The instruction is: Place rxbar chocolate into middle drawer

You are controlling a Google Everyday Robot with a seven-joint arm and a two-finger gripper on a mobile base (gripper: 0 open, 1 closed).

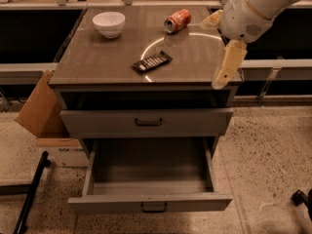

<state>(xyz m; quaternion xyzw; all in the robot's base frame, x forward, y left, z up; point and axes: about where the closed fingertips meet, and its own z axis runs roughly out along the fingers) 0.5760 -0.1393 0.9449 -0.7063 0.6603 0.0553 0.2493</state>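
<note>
While the gripper [228, 65] hung at the cabinet's [97, 62] right front corner, well above the edge of its top, the view did not show whether it was open or closed. It was a pale, smooth, tapered part below a rounded white arm [253, 13], and the arm was cut off at the upper right.

The cabinet top was a flat, grey-brown, slightly glossy slab showing a curved reflection. The rxbar [152, 61], a thin black rectangular wrapper with white lettering too small to read, lay flat near the middle of the top, towards its front, and was well apart from the gripper. A round white bowl [108, 23] stood at the top's rear left; its contents could not be made out. An orange-red can [177, 19] lay on its side at the rear centre.

Below the top were a dark recess and then a closed grey metal upper drawer [146, 122] with a small dark handle. The middle drawer [185, 202] stood pulled out, its bare grey floor showing.

A cardboard box [41, 108] leaned at the cabinet's left side, partly hidden behind it.
</note>
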